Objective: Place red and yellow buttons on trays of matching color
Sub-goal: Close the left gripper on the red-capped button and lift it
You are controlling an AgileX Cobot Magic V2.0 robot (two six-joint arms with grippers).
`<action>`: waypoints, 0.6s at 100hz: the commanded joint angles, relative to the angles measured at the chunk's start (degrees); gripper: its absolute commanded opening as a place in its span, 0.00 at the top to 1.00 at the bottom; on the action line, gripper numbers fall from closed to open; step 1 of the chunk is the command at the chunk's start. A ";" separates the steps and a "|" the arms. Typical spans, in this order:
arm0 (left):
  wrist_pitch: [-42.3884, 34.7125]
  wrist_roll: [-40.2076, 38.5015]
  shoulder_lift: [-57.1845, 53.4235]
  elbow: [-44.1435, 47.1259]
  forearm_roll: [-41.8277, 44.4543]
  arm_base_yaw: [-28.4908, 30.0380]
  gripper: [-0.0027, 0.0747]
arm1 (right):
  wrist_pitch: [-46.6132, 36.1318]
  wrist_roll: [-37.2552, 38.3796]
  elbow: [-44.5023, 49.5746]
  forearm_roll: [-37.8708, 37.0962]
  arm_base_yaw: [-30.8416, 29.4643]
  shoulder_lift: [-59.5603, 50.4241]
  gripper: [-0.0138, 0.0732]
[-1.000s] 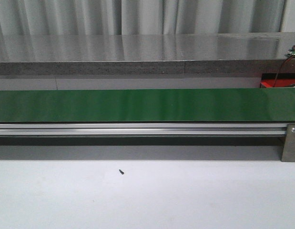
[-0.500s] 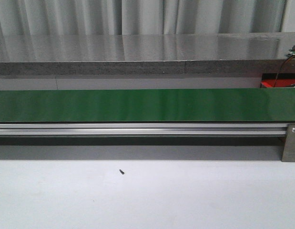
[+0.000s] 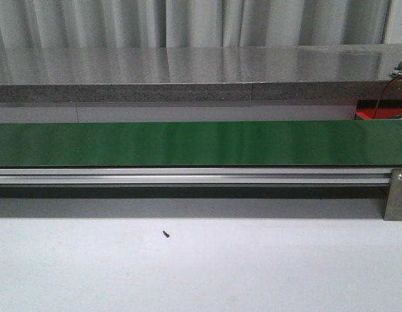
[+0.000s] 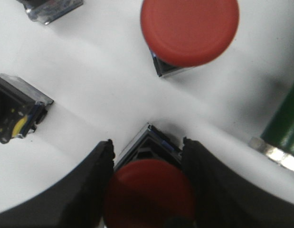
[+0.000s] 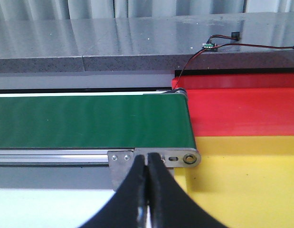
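Note:
In the left wrist view my left gripper (image 4: 147, 145) is closed around a red button (image 4: 149, 194) with a square metal base, one black finger against each side. A second red button (image 4: 189, 29) stands on the white table beyond it. A button body with yellow on it (image 4: 16, 116) lies to one side. In the right wrist view my right gripper (image 5: 147, 156) is shut and empty, in front of the conveyor's end bracket. The red tray (image 5: 241, 111) and the yellow tray (image 5: 246, 180) lie beside the belt's end. Neither gripper shows in the front view.
The green conveyor belt (image 3: 201, 143) on its aluminium rail crosses the front view, with a grey counter (image 3: 188, 71) behind. A small black screw (image 3: 165, 233) lies on the white table. Another button body (image 4: 49, 8) sits at the edge of the left wrist view.

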 commanded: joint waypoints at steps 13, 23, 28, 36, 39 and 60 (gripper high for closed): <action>-0.08 -0.19 -2.96 -1.58 -0.29 -0.18 0.89 | -4.81 -0.15 -1.06 -0.46 0.07 -1.07 0.92; 2.19 -0.19 -4.35 -2.67 -0.29 -0.18 0.90 | -4.81 -0.15 -1.06 -0.46 0.07 -1.07 0.92; 3.93 -0.19 -5.43 -3.68 0.34 -0.18 0.90 | -4.81 -0.15 -1.06 -0.46 0.07 -1.07 0.92; 6.86 -0.19 -7.91 -5.40 1.50 -0.18 0.90 | -4.81 -0.15 -1.06 -0.46 0.07 -1.07 0.92; 8.31 -0.19 -8.84 -6.19 2.07 -0.18 0.90 | -4.81 -0.15 -1.06 -0.46 0.07 -1.07 0.92; 13.33 -0.19 -15.24 -9.81 2.24 -0.72 0.90 | -4.81 -0.15 -1.06 -0.46 0.07 -1.07 0.92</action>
